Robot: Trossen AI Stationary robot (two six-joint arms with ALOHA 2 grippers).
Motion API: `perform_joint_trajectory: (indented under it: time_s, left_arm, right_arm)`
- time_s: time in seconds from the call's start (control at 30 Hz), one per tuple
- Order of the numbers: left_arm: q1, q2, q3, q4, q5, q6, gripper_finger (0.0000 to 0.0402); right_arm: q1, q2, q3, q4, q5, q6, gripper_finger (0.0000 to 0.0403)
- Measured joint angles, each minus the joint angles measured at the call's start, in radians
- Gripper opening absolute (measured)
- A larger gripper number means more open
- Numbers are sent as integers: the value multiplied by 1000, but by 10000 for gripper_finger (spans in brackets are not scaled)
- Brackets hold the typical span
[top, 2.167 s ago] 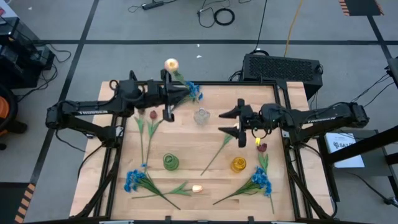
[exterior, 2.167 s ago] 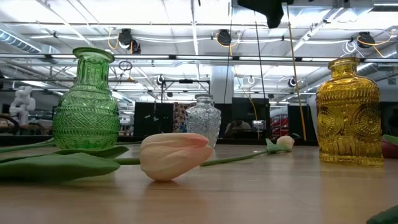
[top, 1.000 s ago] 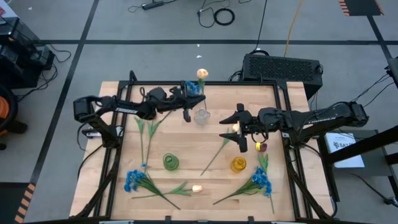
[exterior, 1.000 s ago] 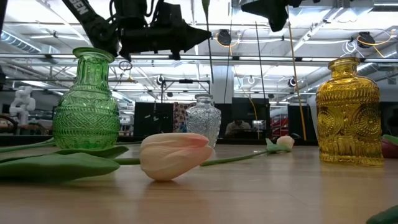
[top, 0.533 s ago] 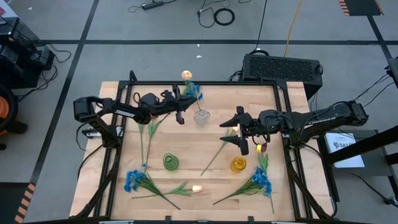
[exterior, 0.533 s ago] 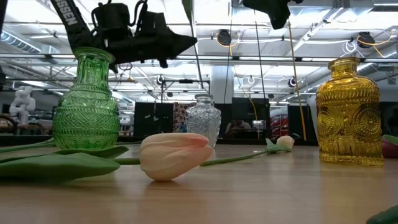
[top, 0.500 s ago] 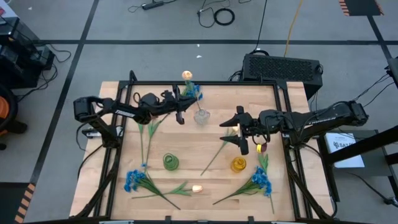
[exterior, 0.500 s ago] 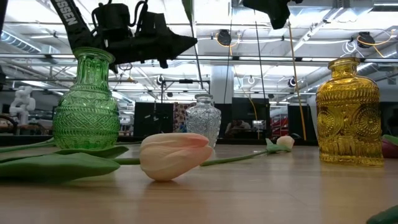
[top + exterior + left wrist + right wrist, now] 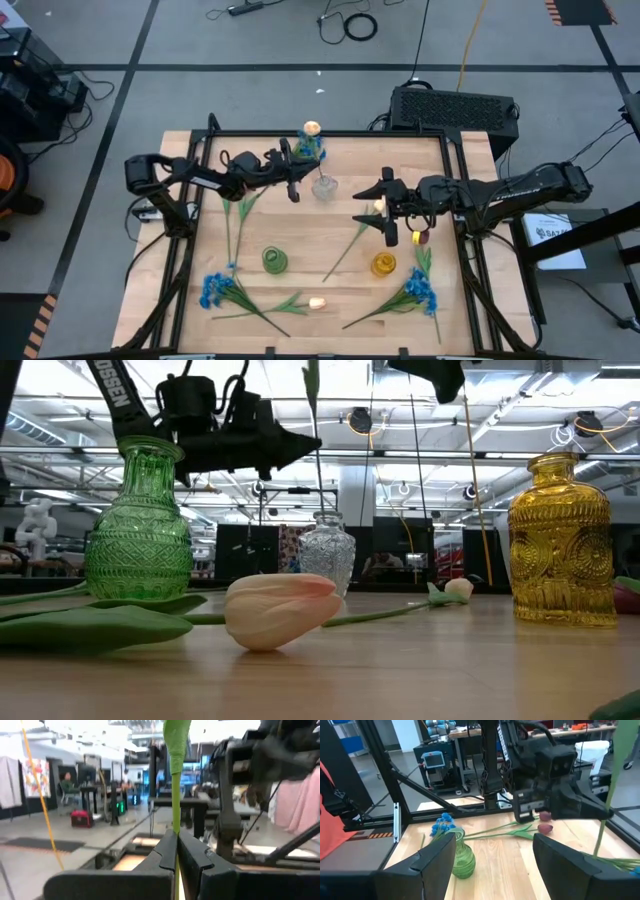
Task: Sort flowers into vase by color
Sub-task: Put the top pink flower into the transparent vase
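Going across the overhead shot from the left: the left gripper [image 9: 296, 187] is sitting in the upper middle of the frame with its jaws clenched on the stem of a cream tulip [image 9: 312, 128], bloom poking up near the back edge of the tabletop [image 9: 470, 300], right next to the clear vase [image 9: 324, 187]. In the low view the stem [image 9: 318, 450] is hanging nearly straight down over the clear vase's neck [image 9: 327, 520], so it looks to me like the drop-in step is in hand.

If I were driving this, I'd be keeping that stem vertical and centred on the narrow mouth before lowering, since the thin stem could easily be catching on the rim or nudging the vase. Only letting go once the tip is well inside.

Lower middle: green vase [image 9: 274, 260], a blue bunch [image 9: 215, 289] at lower left, a loose cream tulip [image 9: 318, 302] near the front edge.

Right of centre, the right gripper [image 9: 379, 207] is hovering over another cream tulip stem [image 9: 352, 243] with its jaws spread apart and nothing between them. Just below it: yellow vase [image 9: 384, 264], a dark red tulip [image 9: 421, 237] and more blue flowers [image 9: 420, 291]
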Motion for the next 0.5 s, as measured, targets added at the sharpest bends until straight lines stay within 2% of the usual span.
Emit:
perform_joint_trajectory:
  time_s: [0.13,0.5]
  left_arm:
    - [0,37,0,59,-13,-1,8]
    - [-5,82,0,76,-13,0,8]
  right_arm:
    - [0,0,0,10,0,-5,258]
    - [0,0,0,12,0,-5,258]
